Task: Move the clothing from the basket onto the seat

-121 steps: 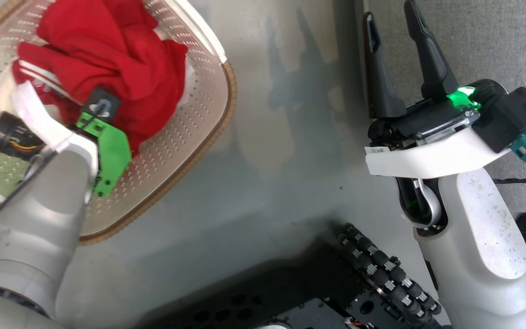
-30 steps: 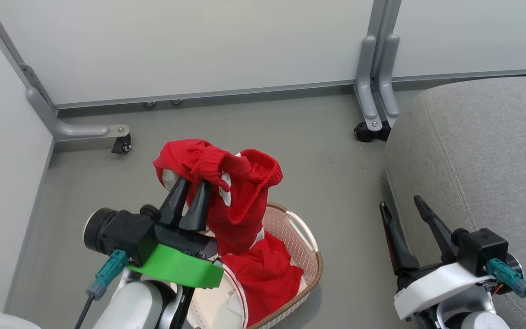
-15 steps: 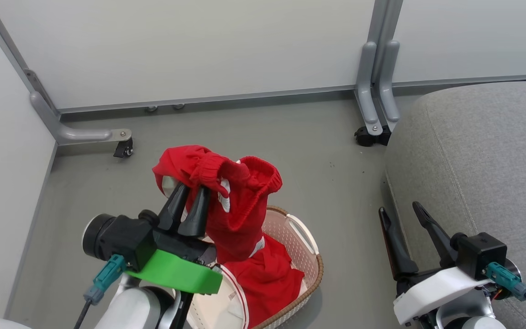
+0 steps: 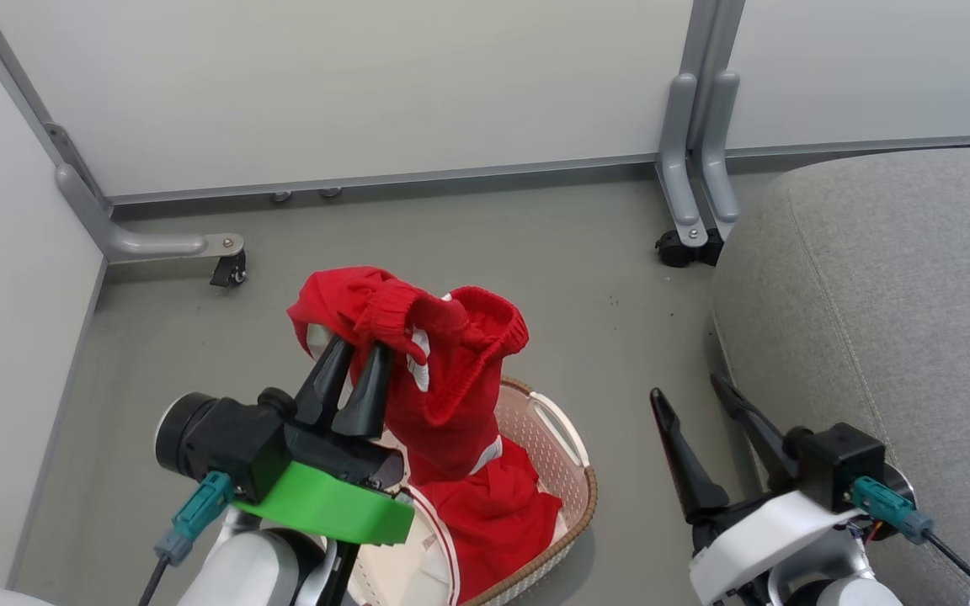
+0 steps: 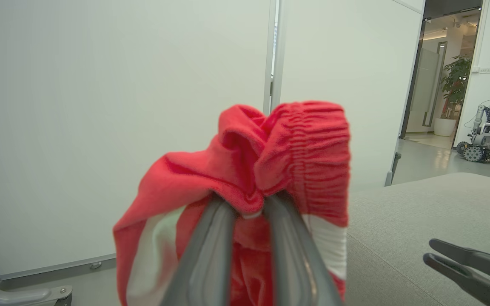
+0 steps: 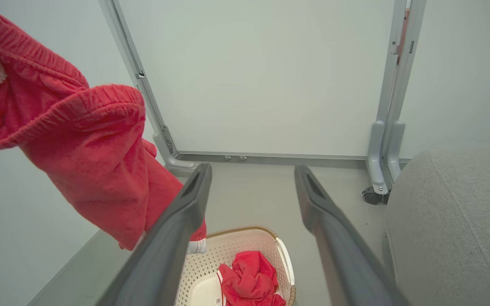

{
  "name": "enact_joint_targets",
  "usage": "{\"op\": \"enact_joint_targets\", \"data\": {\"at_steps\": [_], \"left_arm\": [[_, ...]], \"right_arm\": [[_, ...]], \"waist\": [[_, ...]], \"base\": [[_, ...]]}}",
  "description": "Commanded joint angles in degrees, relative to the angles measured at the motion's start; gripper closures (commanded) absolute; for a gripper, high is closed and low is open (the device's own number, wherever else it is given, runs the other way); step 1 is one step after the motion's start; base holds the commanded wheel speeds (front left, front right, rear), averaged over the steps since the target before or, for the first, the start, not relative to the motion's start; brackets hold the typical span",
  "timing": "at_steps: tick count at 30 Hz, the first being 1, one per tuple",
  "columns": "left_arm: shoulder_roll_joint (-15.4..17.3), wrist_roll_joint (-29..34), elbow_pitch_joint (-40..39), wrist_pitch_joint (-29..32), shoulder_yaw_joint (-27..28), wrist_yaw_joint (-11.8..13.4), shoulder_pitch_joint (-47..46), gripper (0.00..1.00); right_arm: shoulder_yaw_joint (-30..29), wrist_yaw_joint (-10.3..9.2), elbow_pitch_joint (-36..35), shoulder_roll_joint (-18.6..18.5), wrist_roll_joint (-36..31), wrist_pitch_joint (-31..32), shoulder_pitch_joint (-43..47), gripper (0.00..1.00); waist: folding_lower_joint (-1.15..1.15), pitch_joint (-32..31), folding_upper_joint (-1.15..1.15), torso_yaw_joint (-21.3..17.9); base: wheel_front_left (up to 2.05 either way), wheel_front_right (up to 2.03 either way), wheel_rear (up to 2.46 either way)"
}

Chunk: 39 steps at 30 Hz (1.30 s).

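My left gripper (image 4: 359, 355) is shut on a bright-red garment (image 4: 447, 379) with a ribbed cuff and white trim, holding it up above the basket (image 4: 573, 459). In the left wrist view the fabric (image 5: 279, 153) bunches over the closed fingertips (image 5: 249, 204). A second red garment (image 4: 493, 513) lies in the cream basket, also seen from the right wrist (image 6: 249, 276). My right gripper (image 4: 687, 389) stands open and empty between the basket and the grey seat (image 4: 898, 295). Its spread fingers (image 6: 185, 212) frame the basket (image 6: 285, 259) below.
White partition panels stand behind, on grey metal legs with casters (image 4: 228, 271) (image 4: 677, 248). Grey floor lies between basket and seat. Past the seat (image 5: 419, 212), another robot (image 5: 487, 131) and a potted plant show through a doorway.
Since 4 s ago the left gripper has lifted a garment out of the basket, and the head view has risen. In the last second the right gripper has shifted left, off the seat's edge.
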Motion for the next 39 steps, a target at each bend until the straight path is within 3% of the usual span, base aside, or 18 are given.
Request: {"op": "enact_joint_targets", "data": {"at_steps": [1, 10, 20, 36, 37, 38, 39], "left_arm": [[0.2, -0.2, -0.3, -0.3, -0.1, 0.2, -0.2, 1.0], [-0.5, -0.1, -0.2, -0.1, -1.3, -0.5, -1.8, 1.0], [-1.2, 0.0, 0.1, -0.3, -2.6, -1.0, -3.4, 1.0], [-1.6, -0.4, 0.6, -0.5, -4.0, -1.8, -4.7, 1.0], [-1.6, -0.4, 0.6, -0.5, -4.1, -1.8, -4.7, 1.0], [-1.6, -0.4, 0.6, -0.5, -4.2, -1.8, -4.7, 1.0], [-1.7, -0.4, 0.6, -0.5, -4.2, -1.8, -4.7, 1.0]], "right_arm": [[1.4, 0.01, 0.3, -0.9, 0.9, 0.4, -1.2, 0.0], [13.6, 0.01, 3.8, -4.7, 6.6, 2.1, -8.4, 0.0], [24.0, 0.01, 10.6, -6.1, 12.2, 1.7, -17.0, 0.0], [31.8, 0.01, 21.7, -3.1, 16.1, -5.1, -28.7, 0.0], [32.0, 0.01, 22.5, -2.8, 16.2, -5.5, -29.1, 0.52], [32.2, 0.01, 23.0, -2.4, 16.4, -6.2, -29.4, 0.68], [32.5, 0.01, 23.6, -2.1, 16.8, -6.6, -29.9, 1.0]], "waist": [[0.0, 0.1, 0.0, 0.2], [0.0, 0.7, 0.0, 1.9], [0.0, 2.1, 0.0, 3.8], [0.0, 3.4, 0.0, 4.7], [0.0, 3.4, 0.0, 4.8], [0.0, 3.4, 0.0, 4.8], [0.0, 3.3, 0.0, 4.8]], "base": [[0.0, 0.0, 0.0], [0.0, 0.0, 0.0], [0.0, 0.0, 0.0], [0.0, 0.0, 0.0], [0.0, 0.0, 0.0], [0.0, 0.0, 0.0], [0.0, 0.0, 0.0]]}}
